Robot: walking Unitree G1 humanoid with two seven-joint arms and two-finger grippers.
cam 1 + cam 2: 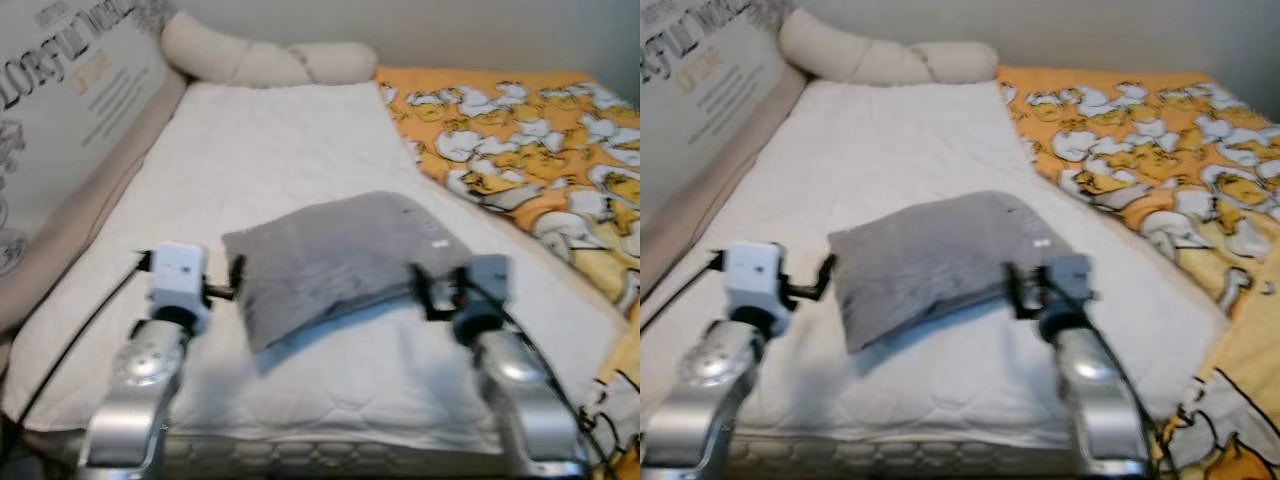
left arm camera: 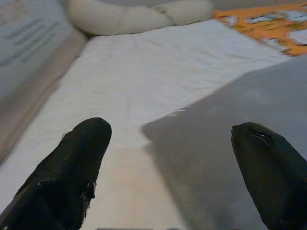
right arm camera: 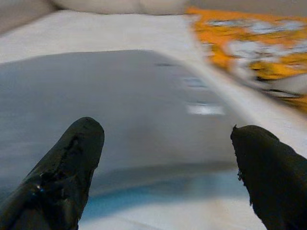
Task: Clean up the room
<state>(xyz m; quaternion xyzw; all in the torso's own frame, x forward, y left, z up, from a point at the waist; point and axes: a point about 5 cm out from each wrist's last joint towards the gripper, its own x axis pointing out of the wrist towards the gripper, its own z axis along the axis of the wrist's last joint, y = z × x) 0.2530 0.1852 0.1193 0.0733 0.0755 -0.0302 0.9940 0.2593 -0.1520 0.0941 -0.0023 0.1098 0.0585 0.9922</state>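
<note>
Grey pillow (image 1: pixel 340 265) lies flat, mid-bed, on the white mattress pad (image 1: pixel 270 160), with the left claw (image 1: pixel 232 282) at its left near corner and the right claw (image 1: pixel 432 290) at its right near edge, both with fingers spread wide and holding nothing. Risk: the pillow is soft and slack, so a pinch on one thin corner may slip out or let it fold and sag. Closing low may snag the pad, or dragging right may catch the orange duck-print blanket (image 1: pixel 520 130).

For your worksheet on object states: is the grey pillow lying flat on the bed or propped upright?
Lying flat. The grey pillow rests broad side down on the white mattress pad, between the open left gripper and right gripper.
</note>
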